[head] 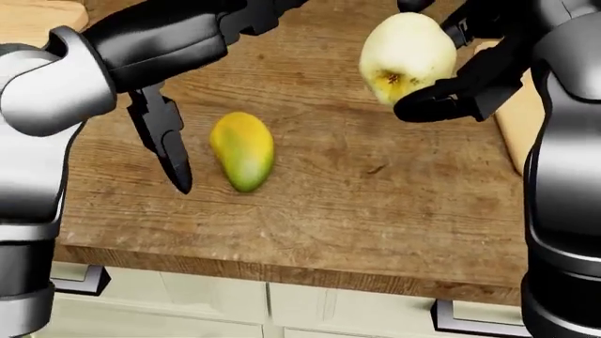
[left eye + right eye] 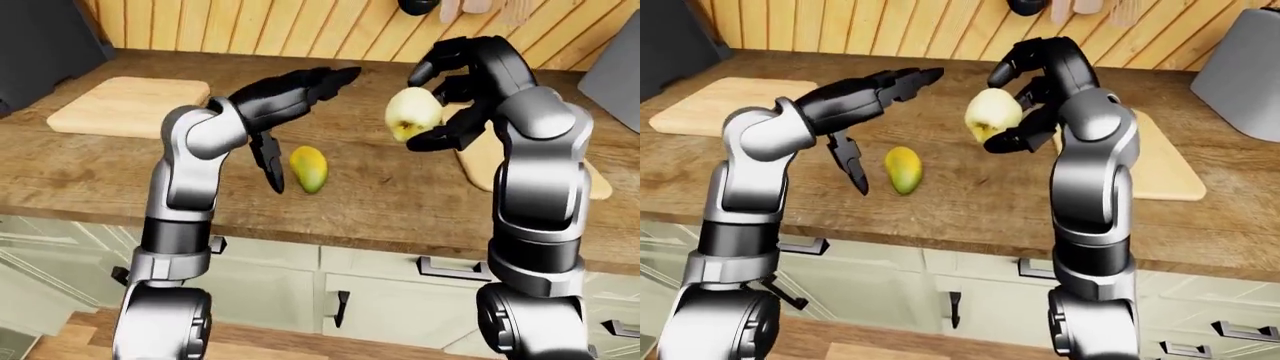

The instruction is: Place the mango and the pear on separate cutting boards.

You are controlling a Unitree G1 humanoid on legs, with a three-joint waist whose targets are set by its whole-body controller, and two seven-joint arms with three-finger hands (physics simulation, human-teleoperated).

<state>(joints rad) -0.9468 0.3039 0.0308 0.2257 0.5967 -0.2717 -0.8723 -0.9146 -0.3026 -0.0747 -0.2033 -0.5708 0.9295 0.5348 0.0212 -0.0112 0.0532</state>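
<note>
A yellow-green mango (image 1: 242, 151) lies on the wooden counter (image 1: 357, 211). My left hand (image 2: 300, 112) hovers open above and to the left of it, thumb (image 1: 171, 151) pointing down beside the fruit without touching. My right hand (image 2: 450, 97) is shut on a pale yellow pear (image 2: 411, 114), held up in the air over the counter, just left of the right cutting board (image 2: 1160, 161). A second cutting board (image 2: 125, 105) lies at the left of the counter.
White drawers with dark handles (image 2: 445, 268) run below the counter edge. A wood-slat wall (image 2: 250, 26) stands behind. A grey appliance (image 2: 1245, 64) sits at the far right, a dark one (image 2: 45, 45) at the far left.
</note>
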